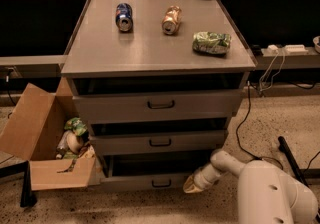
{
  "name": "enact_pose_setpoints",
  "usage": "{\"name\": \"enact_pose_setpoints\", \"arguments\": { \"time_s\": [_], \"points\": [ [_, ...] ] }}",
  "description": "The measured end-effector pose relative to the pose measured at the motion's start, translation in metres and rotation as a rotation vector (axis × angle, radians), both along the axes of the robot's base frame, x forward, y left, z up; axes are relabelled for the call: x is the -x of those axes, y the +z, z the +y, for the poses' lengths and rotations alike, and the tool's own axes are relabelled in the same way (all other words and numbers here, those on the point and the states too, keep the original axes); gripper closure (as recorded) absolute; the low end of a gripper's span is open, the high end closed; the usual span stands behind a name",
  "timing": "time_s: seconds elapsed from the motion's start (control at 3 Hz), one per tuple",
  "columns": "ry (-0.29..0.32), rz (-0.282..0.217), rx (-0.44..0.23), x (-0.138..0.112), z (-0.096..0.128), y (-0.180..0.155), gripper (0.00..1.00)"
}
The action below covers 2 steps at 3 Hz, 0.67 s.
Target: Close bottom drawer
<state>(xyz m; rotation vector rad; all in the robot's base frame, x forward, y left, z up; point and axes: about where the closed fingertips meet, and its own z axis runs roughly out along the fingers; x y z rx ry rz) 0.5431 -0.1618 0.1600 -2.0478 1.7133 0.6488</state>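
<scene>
The bottom drawer [150, 182] is the lowest of three grey drawers in the cabinet. It stands pulled out, with a dark gap above its narrow front panel and a small dark handle [161, 183] at the centre. My gripper [191, 184] is at the end of the white arm, low at the right end of that front panel, touching or almost touching it. The middle drawer [159, 142] and the top drawer [160, 104] also stand a little out.
An open cardboard box [42, 148] with rubbish stands on the floor left of the cabinet, next to the bottom drawer. Two cans [123, 16] and a crumpled green bag [212, 42] lie on the cabinet top. Cables [245, 118] run on the floor at right.
</scene>
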Motion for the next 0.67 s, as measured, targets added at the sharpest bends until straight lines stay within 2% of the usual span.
{"name": "enact_pose_setpoints", "arguments": {
  "time_s": [0.33,0.67],
  "points": [
    [-0.026,-0.018,-0.001,-0.0117,-0.0031,0.0014,1.0],
    [-0.026,-0.018,-0.001,-0.0117,-0.0031,0.0014,0.82]
  ]
}}
